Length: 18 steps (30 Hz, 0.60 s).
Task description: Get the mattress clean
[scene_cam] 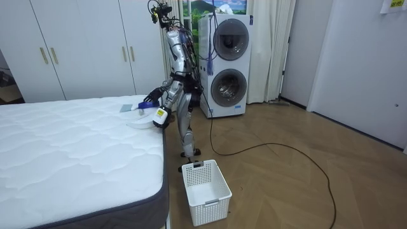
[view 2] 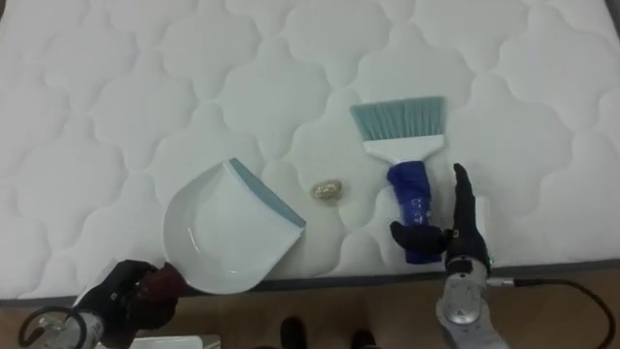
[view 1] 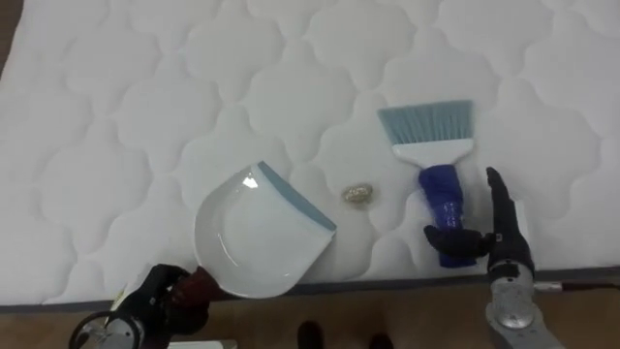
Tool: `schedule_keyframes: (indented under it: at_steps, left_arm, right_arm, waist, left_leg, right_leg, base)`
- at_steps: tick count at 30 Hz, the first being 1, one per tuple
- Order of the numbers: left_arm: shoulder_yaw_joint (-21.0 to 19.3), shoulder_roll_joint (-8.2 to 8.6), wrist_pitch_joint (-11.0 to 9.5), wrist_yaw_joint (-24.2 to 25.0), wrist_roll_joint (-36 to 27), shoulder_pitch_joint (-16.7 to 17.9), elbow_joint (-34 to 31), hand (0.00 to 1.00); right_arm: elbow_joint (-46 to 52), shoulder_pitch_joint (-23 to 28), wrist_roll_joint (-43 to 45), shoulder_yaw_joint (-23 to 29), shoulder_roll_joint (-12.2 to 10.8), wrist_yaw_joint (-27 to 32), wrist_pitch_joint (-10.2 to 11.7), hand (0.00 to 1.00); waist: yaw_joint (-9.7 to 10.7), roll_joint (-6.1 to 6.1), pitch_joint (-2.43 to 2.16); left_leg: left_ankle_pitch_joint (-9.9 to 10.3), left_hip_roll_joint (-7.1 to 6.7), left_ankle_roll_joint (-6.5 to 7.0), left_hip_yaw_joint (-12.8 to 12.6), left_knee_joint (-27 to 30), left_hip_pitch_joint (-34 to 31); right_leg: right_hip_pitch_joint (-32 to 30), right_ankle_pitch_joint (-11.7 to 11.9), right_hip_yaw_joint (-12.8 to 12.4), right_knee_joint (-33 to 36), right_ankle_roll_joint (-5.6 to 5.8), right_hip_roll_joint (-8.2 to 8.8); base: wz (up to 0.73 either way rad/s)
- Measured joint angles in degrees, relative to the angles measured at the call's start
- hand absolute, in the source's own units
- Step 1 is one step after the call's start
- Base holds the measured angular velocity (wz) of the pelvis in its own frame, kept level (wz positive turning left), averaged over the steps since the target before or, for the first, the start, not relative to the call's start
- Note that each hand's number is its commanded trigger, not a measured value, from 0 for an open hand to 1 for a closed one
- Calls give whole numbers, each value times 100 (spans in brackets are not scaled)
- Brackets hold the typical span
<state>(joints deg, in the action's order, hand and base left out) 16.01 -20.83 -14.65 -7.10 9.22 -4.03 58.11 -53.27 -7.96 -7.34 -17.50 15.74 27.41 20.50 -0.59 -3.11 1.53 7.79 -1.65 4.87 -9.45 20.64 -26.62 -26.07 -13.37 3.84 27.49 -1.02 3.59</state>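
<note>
The left hand (view 1: 163,297) clasps the dustpan (view 1: 254,237) by its handle. The right hand (view 1: 504,237), fingers straight just beside the brush (view 1: 433,155) handle, should wrap it firmly before sweeping the crumb (view 1: 358,195) panward.

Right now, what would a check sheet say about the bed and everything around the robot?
Surface: white quilted mattress, flat.
Job's things: white dustpan at the near edge; blue-handled brush lying flat; small crumpled scrap between them.
Clutter: nothing seen.
Hands: left hand curled round the dustpan's handle; right hand open, thumb on the brush's handle.
Cables: nothing seen besides the robot's own.
Surroundings: white basket on the wood floor by the bed; stacked washing machines; white wardrobes.
</note>
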Motion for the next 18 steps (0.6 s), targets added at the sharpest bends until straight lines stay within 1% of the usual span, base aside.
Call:
schedule_keyframes:
  at_steps: [4,6,9,14,18]
  left_arm:
    - [3,0,-31,-13,0,2,-7,100]
    - [5,0,-68,-34,0,14,-6,100]
    - [69,-1,-94,-113,-3,13,-7,100]
    - [104,-1,-93,-134,-13,11,-7,100]
    - [120,9,-67,-119,-12,-4,-10,100]
  right_arm:
    - [-10,4,4,-8,0,49,0,0]
    - [-20,8,17,-40,0,88,0,0]
    - [-46,9,17,-95,0,167,0,0]
    - [-135,11,85,-150,0,246,1,0]
    - [-234,-7,71,-151,1,245,-20,0]
  waist:
    - [9,6,4]
    - [9,12,6]
    - [8,12,6]
    - [6,11,5]
    - [-1,10,4]
  left_leg:
    - [0,-2,0,4,-7,-7]
    - [0,-2,0,14,-5,-20]
    - [1,-4,1,24,-3,-30]
    - [1,-3,1,42,-1,-30]
    - [1,-2,1,87,-11,23]
  right_leg:
    - [-3,-1,28,-37,-1,10]
    - [2,-1,109,-75,-1,36]
    - [8,-1,138,-87,-1,44]
    - [33,-1,173,-103,-1,46]
    - [137,2,265,-174,-3,54]
  base:
    - [0]
    - [0]
    - [2]
    - [3]
    - [6]
